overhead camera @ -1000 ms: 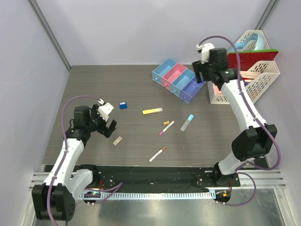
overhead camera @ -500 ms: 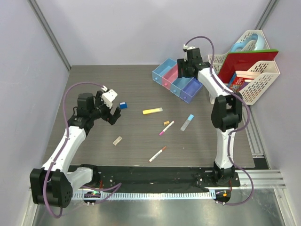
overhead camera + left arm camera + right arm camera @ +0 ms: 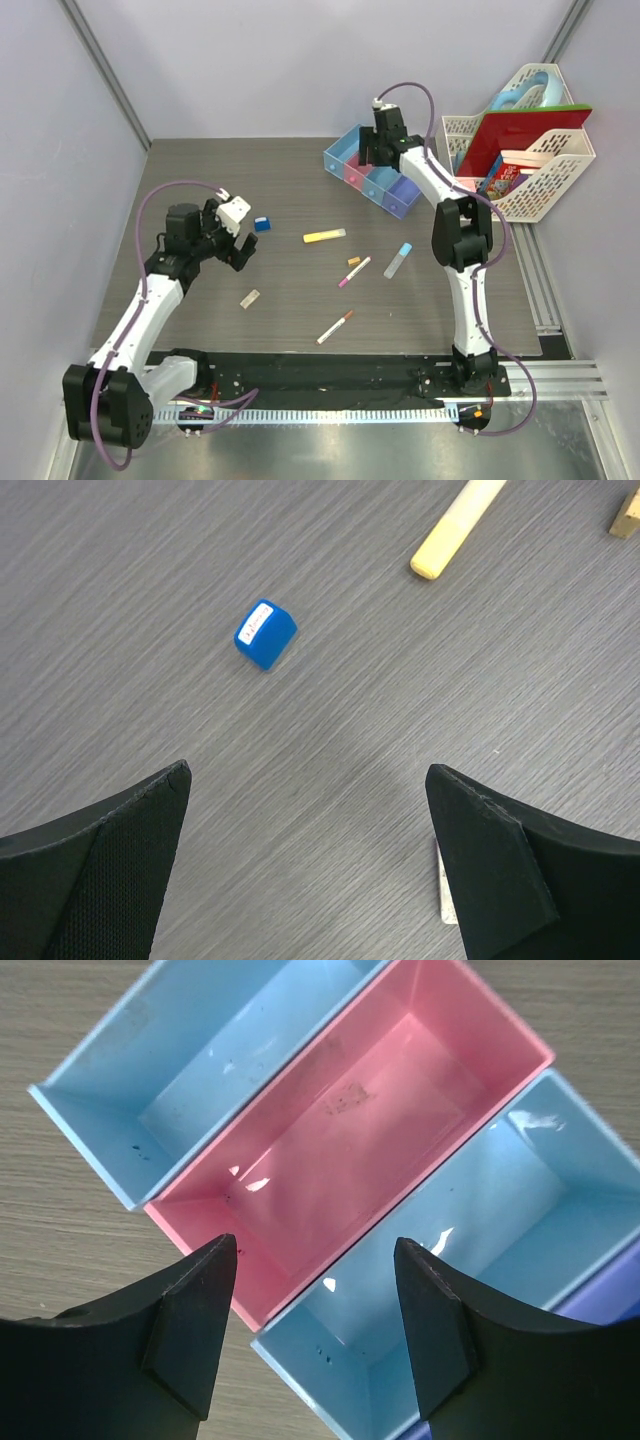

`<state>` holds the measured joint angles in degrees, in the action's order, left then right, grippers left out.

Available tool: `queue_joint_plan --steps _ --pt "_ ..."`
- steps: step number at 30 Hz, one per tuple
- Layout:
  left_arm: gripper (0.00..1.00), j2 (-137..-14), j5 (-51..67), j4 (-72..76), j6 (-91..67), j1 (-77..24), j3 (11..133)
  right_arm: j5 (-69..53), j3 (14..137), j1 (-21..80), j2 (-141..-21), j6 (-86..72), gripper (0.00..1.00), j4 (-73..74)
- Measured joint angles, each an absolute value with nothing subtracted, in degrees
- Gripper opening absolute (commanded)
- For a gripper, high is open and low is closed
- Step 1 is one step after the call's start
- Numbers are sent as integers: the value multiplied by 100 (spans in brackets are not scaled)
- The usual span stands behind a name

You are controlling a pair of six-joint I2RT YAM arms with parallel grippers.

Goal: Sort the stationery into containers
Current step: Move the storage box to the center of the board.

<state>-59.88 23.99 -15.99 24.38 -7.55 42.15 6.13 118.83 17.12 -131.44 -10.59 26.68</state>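
Left hand (image 3: 236,243) spread wide, gripping nothing, low over the table (image 3: 200,170). Blue cube (image 3: 265,633) lies just ahead of its fingers, untouched. Right hand (image 3: 315,1250) spread, nothing between its fingers, above the bins (image 3: 402,196), directly over the pink bin (image 3: 350,1130). Highlighter (image 3: 324,237), marker (image 3: 398,260), two pens (image 3: 354,271) and two erasers (image 3: 250,298) lie loose mid-table, well apart from the bins.
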Motion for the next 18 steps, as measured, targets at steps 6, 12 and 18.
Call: queue_joint_plan --steps 6,12,18 --pt "100 -5789 2399 -1601 2440 -775 4150 768 11758 1837 -13393 -1118 69 2650" --pt "100 -5706 2399 -1610 2445 -777 4040 943 11721 1903 -13419 -1105 69 2593" --pt "100 -5546 2403 -1612 2447 -777 3894 1057 11747 2023 -13570 -847 69 2449"
